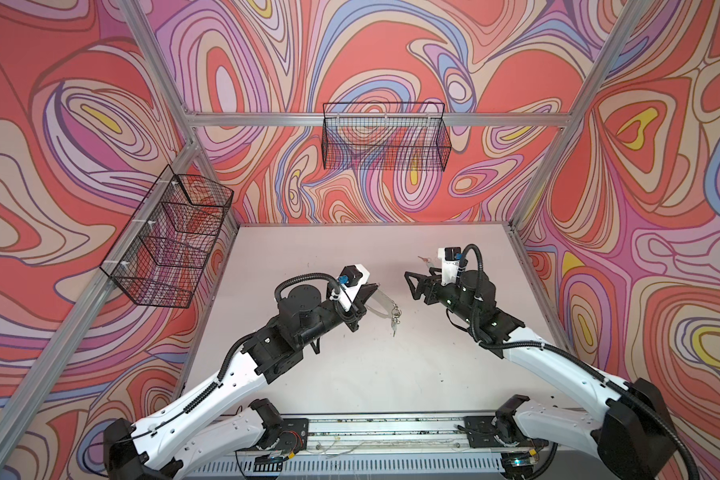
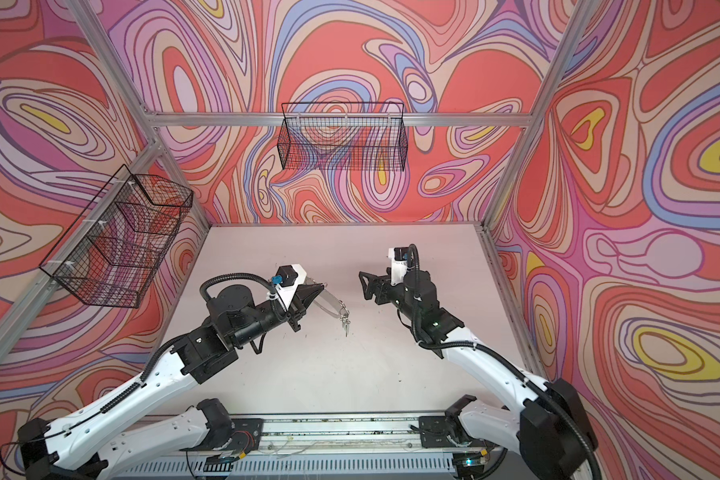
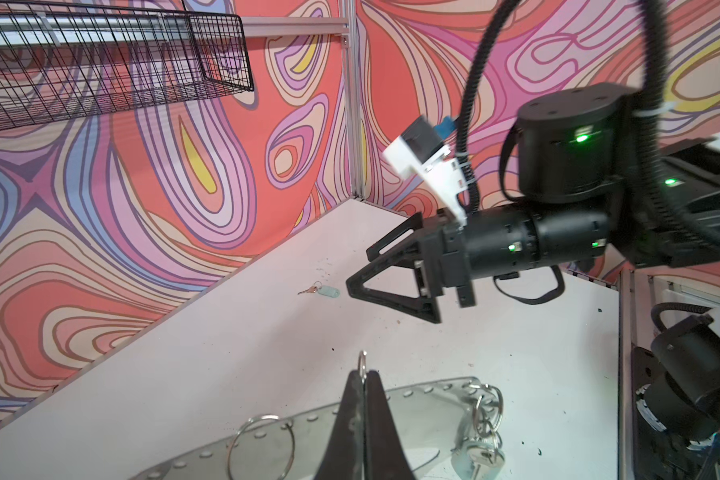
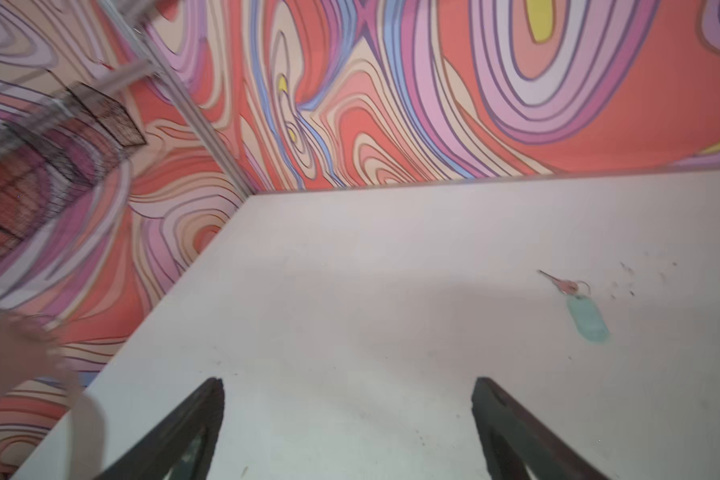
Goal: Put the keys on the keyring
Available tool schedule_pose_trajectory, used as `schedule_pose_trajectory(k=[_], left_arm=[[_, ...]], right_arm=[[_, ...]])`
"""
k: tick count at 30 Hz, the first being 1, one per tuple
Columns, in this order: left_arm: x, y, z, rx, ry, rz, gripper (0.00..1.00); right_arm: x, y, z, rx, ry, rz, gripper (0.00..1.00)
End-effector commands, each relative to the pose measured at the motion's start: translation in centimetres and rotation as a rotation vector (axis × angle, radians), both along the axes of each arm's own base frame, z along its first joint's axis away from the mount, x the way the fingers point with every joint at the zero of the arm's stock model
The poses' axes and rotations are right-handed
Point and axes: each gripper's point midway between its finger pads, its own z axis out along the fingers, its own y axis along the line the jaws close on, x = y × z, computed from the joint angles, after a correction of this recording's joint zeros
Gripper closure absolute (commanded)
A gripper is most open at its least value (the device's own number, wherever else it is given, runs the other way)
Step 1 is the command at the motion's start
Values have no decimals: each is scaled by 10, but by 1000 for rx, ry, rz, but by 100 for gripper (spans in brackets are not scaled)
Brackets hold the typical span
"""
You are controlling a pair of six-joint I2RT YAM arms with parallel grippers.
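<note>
Left wrist view: keyring [image 3: 429, 392] pinched between the left fingers [image 3: 350, 419].

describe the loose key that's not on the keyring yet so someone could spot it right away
On the white table, look at the far side just beyond the open right gripper. A small key lies flat there alone, joined by a tiny ring to a mint-blue oval tag. The other keys hang from the keyring in the left gripper; this one touches nothing else.
</note>
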Motion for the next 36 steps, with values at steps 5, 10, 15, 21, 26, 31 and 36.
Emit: schedule_pose_trajectory(k=[5,10,15,21,26,31,36], left_arm=[[-14,2,9,-53,-5,-44,100],[-16,4,7,-66,2,-42,100],[-16,4,7,-67,2,-45,100],[-14,1,4,-63,9,-46,100],[-13,0,3,-62,7,-46,100],[-13,2,2,-53,5,-37,100],[-12,2,2,-49,4,-36,100]], right_arm=[[70,-39,-70,-149,194,-215,24],[117,-66,-110,-144,317,-287,57],[153,-89,-148,-115,425,-303,64],[183,-104,-179,-86,532,-283,68],[200,-101,-198,-53,581,-236,78],[211,-96,-206,-37,599,-215,77],[213,-90,-216,-18,623,-188,80]])
